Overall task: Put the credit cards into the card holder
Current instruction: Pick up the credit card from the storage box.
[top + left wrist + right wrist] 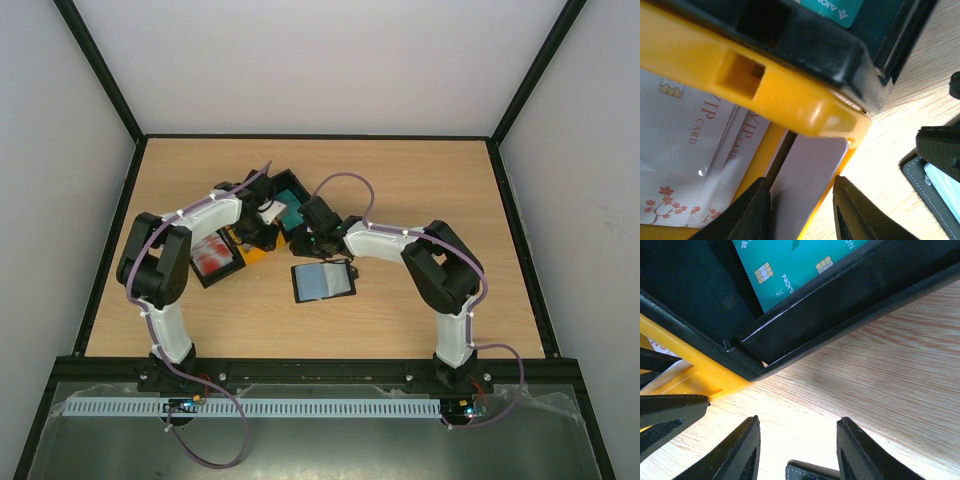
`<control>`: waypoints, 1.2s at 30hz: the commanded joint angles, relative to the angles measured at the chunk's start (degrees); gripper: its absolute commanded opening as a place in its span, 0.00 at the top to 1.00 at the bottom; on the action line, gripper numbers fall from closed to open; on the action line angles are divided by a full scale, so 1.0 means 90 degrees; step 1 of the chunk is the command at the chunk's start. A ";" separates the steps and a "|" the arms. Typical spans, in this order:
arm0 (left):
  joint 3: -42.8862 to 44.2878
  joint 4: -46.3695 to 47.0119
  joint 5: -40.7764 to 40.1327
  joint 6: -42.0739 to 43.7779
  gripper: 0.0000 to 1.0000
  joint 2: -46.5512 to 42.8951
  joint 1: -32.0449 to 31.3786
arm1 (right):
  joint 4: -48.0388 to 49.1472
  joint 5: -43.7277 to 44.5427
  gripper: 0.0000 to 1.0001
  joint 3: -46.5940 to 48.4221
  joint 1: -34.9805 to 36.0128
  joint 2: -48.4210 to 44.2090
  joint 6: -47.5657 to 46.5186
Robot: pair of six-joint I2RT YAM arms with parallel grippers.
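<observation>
The card holder (323, 281) lies open on the table, its grey-teal pocket face up. My left gripper (262, 235) is down in the yellow bin (790, 95). In the left wrist view its jaws (802, 200) straddle a grey-white card (810, 180); the left finger touches the card's edge, and a yellow strip shows at the right finger. White cards with red blossoms (685, 150) lie to the left. My right gripper (799, 440) is open and empty over bare wood, with the holder's edge (810, 471) just below it. Teal cards (795, 265) lie in a black bin (840, 305).
Black and yellow bins are clustered at mid-table behind the holder (250, 225). A black bin (213, 258) with red-and-white cards sits at the left. My two grippers are close together, and the right one's fingers (940, 150) show in the left wrist view. Walls enclose the table.
</observation>
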 commanded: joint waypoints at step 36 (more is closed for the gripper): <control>0.0165 -0.0036 -0.0332 -0.0188 0.98 -0.1385 0.0022 | 0.0104 0.0129 0.59 -0.0008 0.0025 -0.0548 0.0192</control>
